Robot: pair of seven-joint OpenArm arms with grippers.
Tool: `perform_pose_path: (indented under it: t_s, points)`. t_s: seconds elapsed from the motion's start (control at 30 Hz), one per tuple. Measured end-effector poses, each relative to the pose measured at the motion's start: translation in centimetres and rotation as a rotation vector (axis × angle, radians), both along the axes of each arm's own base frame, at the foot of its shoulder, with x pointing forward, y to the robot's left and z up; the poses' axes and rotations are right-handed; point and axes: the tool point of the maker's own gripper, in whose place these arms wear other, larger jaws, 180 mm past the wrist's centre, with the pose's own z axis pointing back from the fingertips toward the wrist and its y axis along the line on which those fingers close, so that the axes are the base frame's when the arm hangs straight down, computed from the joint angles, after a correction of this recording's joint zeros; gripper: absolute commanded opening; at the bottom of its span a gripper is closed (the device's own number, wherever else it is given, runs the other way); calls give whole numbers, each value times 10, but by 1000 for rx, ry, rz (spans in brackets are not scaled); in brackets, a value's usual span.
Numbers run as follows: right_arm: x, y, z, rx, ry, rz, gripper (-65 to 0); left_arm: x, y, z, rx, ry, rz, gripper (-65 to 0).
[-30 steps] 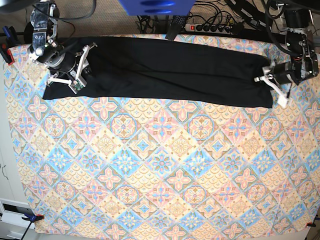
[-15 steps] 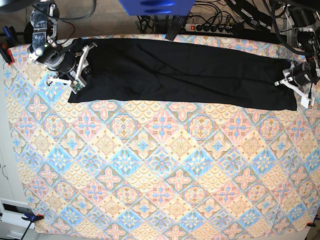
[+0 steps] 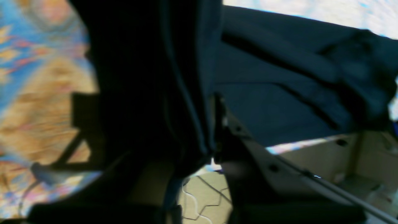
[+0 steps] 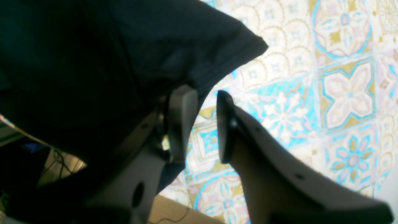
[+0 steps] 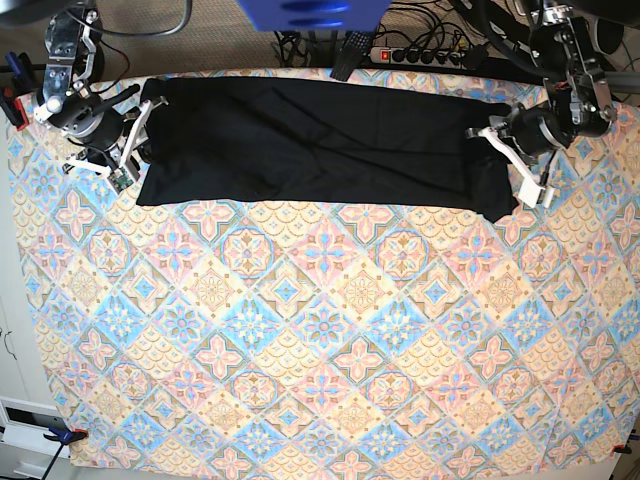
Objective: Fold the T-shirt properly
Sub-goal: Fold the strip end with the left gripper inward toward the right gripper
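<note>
Two ends matter: my left wrist view shows my left pincer (image 3: pixel 214 149) clamped on the T-shirt (image 3: pixel 279 102), my right wrist view my right pincer (image 4: pixel 202 124) parted and empty, and overhead the shirt's right end has drawn inward over the counter (image 5: pixel 320 400), shortening it for folding.

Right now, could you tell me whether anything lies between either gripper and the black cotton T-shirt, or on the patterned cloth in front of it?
Nothing visible does. The black cotton T-shirt is partly lifted; the left gripper pinches its end, the right gripper sits at the opposite edge. The patterned tablecloth in front shows no objects.
</note>
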Motion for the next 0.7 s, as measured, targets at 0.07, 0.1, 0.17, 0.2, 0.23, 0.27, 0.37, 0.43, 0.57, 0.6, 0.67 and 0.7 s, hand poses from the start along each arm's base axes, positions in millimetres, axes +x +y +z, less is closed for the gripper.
perform_pose_path:
  t_s: [0.07,0.1,0.17,0.2,0.23,0.27,0.37,0.43,0.57,0.6,0.67,0.7]
  points:
    - [0,-8,3,-11,-6,-21,-506,0,-7,-2,-17,6,4,-650]
    - [0,-13,5,-20,-13,-33,-505,1,-11,-2,-29,6,6,-650]
    - [2,-20,10,-30,-29,-50,-505,3,-24,-3,-46,9,-14,-650]
    - [2,-23,11,-34,-31,-56,-505,3,-33,-4,-59,13,-34,-650]
    - [2,-26,12,-38,-33,-62,-505,2,-43,-5,-74,18,-55,-650]
    - [2,-30,14,-43,-37,-73,-504,1,-53,-7,-88,25,-81,-650]
    - [2,-37,16,-53,-41,-90,-504,-1,-74,-8,-130,29,-105,-650]
    - [2,-38,16,-54,-43,-92,-504,0,-81,-8,-149,28,-101,-650]
    - [2,-38,16,-54,-43,-92,-504,2,-86,-23,-190,71,-76,-650]
    - [2,-38,16,-54,-44,-92,-504,1,-85,-29,-196,91,-71,-650]
    - [2,-38,16,-53,-44,-92,-504,-3,-85,-37,-202,120,-61,-650]
    - [2,-38,16,-54,-43,-92,-504,-4,-85,-39,-205,129,-59,-631]
